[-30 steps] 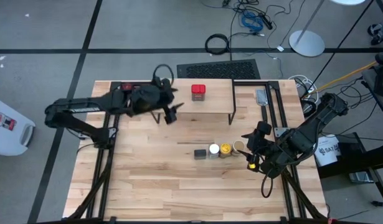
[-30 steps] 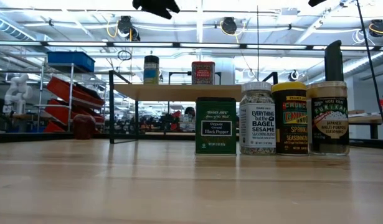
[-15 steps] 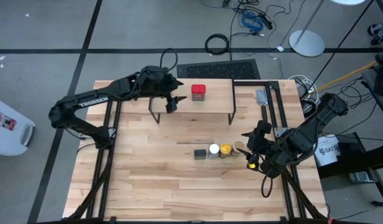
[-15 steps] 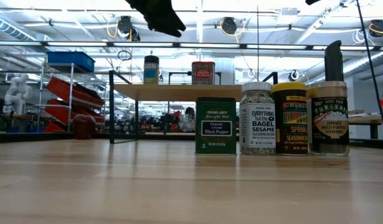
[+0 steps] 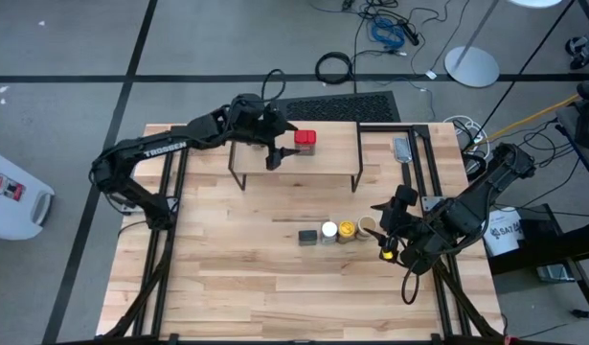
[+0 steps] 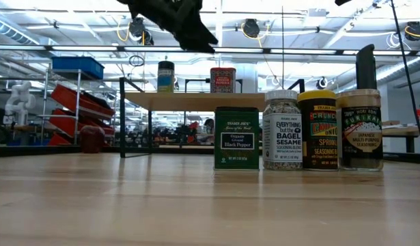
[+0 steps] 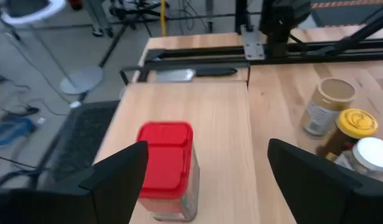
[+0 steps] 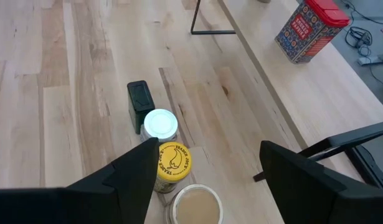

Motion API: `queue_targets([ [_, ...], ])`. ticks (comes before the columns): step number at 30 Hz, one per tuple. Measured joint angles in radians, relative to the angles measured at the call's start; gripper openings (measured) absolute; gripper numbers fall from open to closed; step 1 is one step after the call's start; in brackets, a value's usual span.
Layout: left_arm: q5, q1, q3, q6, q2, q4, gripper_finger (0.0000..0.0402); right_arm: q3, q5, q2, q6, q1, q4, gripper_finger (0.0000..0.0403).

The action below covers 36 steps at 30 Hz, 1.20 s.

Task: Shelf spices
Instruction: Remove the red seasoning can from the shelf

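Note:
The shelf (image 5: 328,156) stands at the table's far side, a wood plank on black legs. On it stand the red square tin (image 5: 305,142) (image 7: 165,162) and a dark jar (image 6: 166,76). Four spices stand in a row on the table: a dark tin (image 5: 307,236), a white-capped jar (image 5: 328,231), a yellow-topped jar (image 5: 347,230) and a tan-topped jar (image 5: 368,227). My left gripper (image 5: 274,153) (image 7: 207,149) hovers open over the shelf, just left of the red tin. My right gripper (image 5: 394,228) (image 8: 207,155) waits open, right of the row.
A dark-red round object (image 6: 91,139) sits on the table to the left of the shelf, as the low view has it. A grey metal piece (image 5: 401,149) lies by the shelf's right end. Bare tabletop (image 5: 237,278) spreads toward the near edge.
My left arm has reached out toward the table's right and far edge, carrying its gripper from in front of the shelf's left end to a spot over the plank beside the red tin. The low view shows the gripper come lower. The jars and tins have stayed put.

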Motion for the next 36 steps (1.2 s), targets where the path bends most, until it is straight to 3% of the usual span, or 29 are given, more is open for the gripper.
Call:
queue_targets([
  [10,0.068,0.056,0.000,0.000,0.079,0.081,0.0345,0.000,-0.001,0.000,0.007,0.000,0.010,0.0267],
  [31,0.058,0.088,0.000,0.017,0.196,0.127,0.0345,0.000,-0.001,0.000,0.008,0.000,0.010,0.0267],
  [36,0.100,0.087,0.000,0.034,0.198,0.127,0.0321,0.000,-0.001,0.000,0.007,0.000,0.010,0.0267],
])
